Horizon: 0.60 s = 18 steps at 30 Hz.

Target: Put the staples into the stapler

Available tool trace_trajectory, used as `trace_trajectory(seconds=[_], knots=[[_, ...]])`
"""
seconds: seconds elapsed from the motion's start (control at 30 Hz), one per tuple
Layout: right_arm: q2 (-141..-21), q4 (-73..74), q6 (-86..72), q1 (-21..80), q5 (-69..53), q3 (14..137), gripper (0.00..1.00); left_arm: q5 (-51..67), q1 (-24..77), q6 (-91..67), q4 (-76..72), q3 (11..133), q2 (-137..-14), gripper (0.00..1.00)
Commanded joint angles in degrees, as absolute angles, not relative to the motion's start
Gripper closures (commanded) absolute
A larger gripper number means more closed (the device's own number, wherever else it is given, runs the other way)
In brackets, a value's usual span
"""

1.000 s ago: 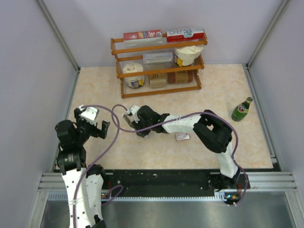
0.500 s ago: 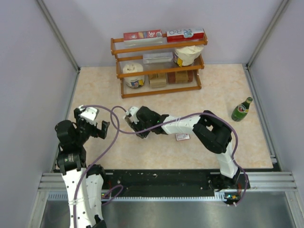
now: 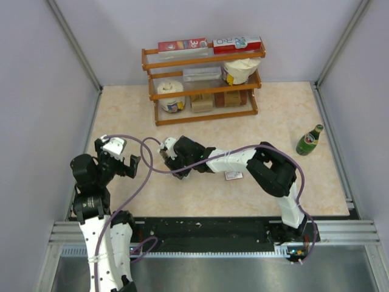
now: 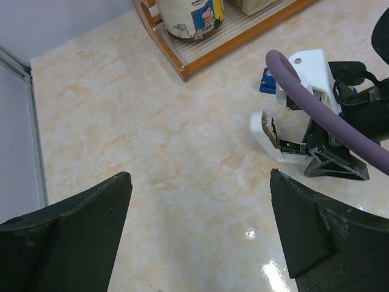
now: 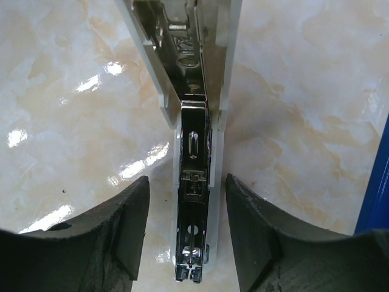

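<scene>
Left wrist view: my left gripper (image 4: 199, 182) has its 2 black, rough-edged wedge fingers spread wide, with only the glossy, beige-marbled table (image 4: 152, 121) between them. Further right lies the white plastic stapler (image 4: 282, 137), hinged open so its bright metal channel is exposed. A smooth purple cable (image 4: 316, 103) curves over it.

My right gripper (image 5: 187, 182) straddles that stapler. Its 2 dark, matte fingers stand apart on either side of the narrow steel magazine, and a strip of tabletop shows beside the left one, so I am not squeezing it. Along the rail I see a slot, small holes and a coiled spring. Whether any strip sits in it I cannot tell. A flat blue edge (image 5: 374, 182) shows at the far right.

From above, the box of staples (image 3: 233, 176), small, flat, red-and-white cardboard, lies on the table just beside my right forearm, apart from the stapler. A green bottle (image 3: 309, 140) stands upright near the right wall.
</scene>
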<state>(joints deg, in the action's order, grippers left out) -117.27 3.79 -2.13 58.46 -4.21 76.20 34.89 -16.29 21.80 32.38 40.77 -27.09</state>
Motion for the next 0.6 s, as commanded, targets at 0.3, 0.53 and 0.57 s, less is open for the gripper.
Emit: trace_trajectory(seconds=[0.3,0.53,0.57], knots=[[-106.63,6.59,5.09,58.45,-4.04,77.08,0.39,36.56,-16.88,22.32,29.97,40.34,-26.46,0.01],[-95.03,8.26,10.01,54.85,-7.29,72.17,0.32,38.23,-16.88,22.32,29.27,39.38,-25.84,0.01],[-92.92,8.96,10.89,54.15,-7.73,71.11,0.31,38.67,-16.88,22.50,29.01,39.20,-25.58,0.01]])
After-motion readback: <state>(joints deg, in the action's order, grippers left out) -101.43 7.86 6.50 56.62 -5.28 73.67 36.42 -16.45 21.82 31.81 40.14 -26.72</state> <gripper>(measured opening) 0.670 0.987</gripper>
